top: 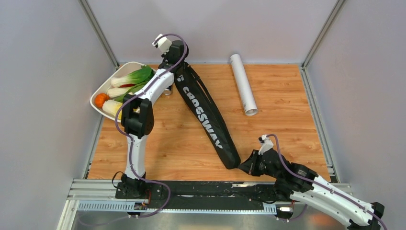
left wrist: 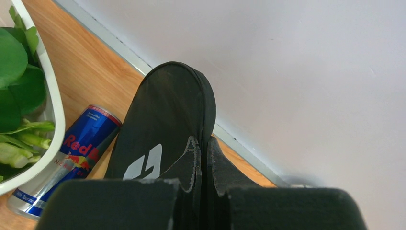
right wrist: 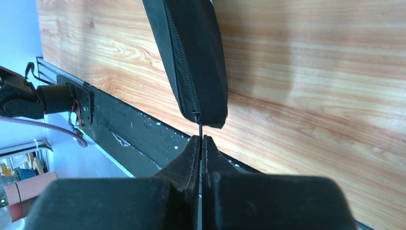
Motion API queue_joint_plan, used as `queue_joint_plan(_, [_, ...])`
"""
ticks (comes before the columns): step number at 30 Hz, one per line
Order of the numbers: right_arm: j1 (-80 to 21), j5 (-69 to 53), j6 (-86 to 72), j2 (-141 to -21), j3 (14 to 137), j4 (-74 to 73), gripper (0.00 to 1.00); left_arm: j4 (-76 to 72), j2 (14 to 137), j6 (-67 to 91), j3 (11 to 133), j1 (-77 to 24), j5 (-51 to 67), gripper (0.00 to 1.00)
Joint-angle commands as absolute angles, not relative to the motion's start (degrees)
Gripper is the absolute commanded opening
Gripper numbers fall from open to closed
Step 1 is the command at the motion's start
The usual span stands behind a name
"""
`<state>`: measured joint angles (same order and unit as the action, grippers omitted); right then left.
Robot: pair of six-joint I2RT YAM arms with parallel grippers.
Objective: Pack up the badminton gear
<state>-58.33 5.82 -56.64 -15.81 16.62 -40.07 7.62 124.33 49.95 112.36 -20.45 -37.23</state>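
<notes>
Black zip pull (right wrist: pixel 199 128) at the near, thin end of the racket bag (top: pixel 206 117) is pinched in the right pincer (right wrist: pixel 201 143), whose two fingers are pressed flat together on it. That grip looks meant for running the zip along the bag. The bag lies slantwise across the worktop (top: pixel 287 139), well apart from the white tube (top: pixel 243 84) farther back. At the far, wide end, the left pincer (left wrist: pixel 202 143) is squeezed tight on the bag's edge, likely to hold it steady against the pull. What is inside the bag I cannot tell.
</notes>
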Motion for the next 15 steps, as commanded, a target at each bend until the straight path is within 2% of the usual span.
queue_joint_plan(1, [-58.73, 2.27, -55.18, -14.56, 16.43, -48.36, 0.0, -1.44, 124.7, 49.45, 115.75, -18.8, -41.36, 0.0])
queue_joint_plan(9, [-58.74, 2.68, -58.76, -15.47, 14.66, -44.11, 0.01, -1.83, 124.82, 49.04, 114.54, -18.76, -39.32, 0.0])
queue_joint_plan(10, [-58.74, 3.17, -59.27, -15.01, 15.26, -43.46, 0.07, -1.97, 124.48, 48.38, 114.36, -18.79, -38.69, 0.0])
queue_joint_plan(13, [-58.71, 7.6, -60.14, -13.83, 18.87, -42.77, 0.35, -3.01, 122.81, 47.32, 111.78, -19.0, -34.46, 0.0])
queue_joint_plan(15, [-58.71, 11.89, -59.58, -14.02, 22.3, -42.42, 0.49, -3.27, 121.86, 46.56, 110.25, -19.44, -32.6, 0.0])
